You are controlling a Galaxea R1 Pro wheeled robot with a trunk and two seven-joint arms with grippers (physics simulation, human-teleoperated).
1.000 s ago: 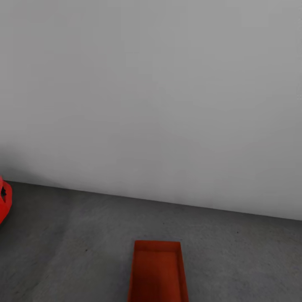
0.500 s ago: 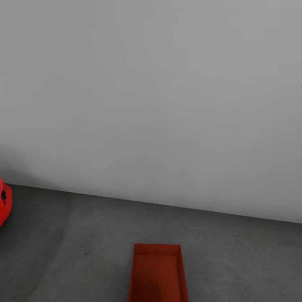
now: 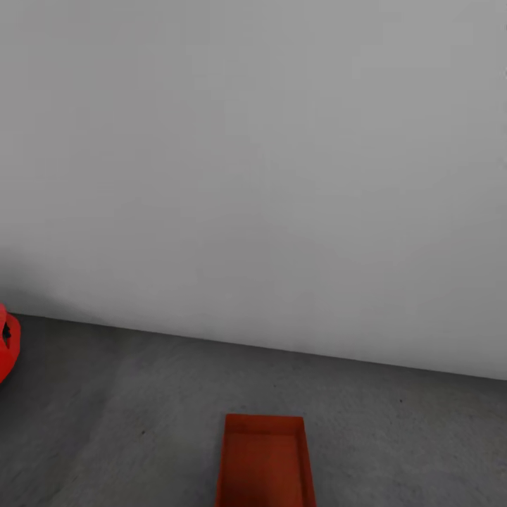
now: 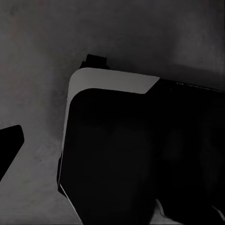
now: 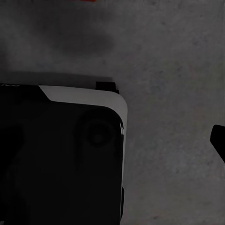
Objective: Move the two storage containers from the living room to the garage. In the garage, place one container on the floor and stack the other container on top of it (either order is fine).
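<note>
— Container (image 3: 265,461) status? — One orange-red bin sits on the grey garage floor (image 3: 127,415), near the white wall (image 3: 253,155); red car (image 3: 5,345) at left.
— Grippers? — Can't tell their state; wrist views look down on the robot's dark base (image 4: 136,150). Probably fetching the second bin comes next.

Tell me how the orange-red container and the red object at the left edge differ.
The storage container is a straight-walled open bin at bottom centre; the red car shows a rounded sliver at the left edge. The container is duller orange-red, the car brighter red. Both sit on the grey concrete floor.
</note>
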